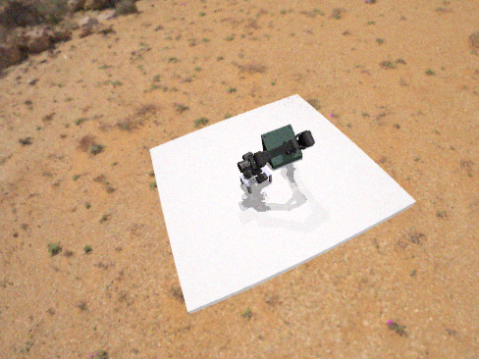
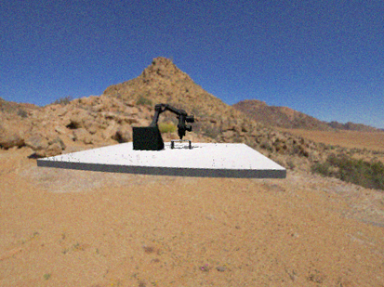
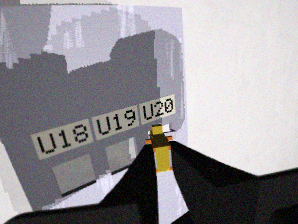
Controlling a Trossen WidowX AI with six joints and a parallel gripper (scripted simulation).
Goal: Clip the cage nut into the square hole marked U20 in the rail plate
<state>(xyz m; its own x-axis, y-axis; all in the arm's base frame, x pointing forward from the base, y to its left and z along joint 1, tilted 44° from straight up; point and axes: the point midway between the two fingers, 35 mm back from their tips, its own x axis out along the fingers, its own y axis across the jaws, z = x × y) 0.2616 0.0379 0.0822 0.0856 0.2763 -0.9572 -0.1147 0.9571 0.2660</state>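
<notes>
- You have a black arm [image 2: 166, 108] rising beside a dark box-shaped block [image 2: 146, 138], arching over and bending down at its wrist.
- Your claw [image 2: 182, 137] points downward above a small raised frame [image 2: 190, 145] with dark uprights; you can't tell from here what it grips.
- Under all of it you see a white surface [image 2: 209, 159] with a dark grey side edge, lying on orange sandy ground [image 2: 118, 245].
- Behind, you face rocky slopes, a pointed brown hill [image 2: 165, 76] and deep blue sky [image 2: 228, 23].
</notes>
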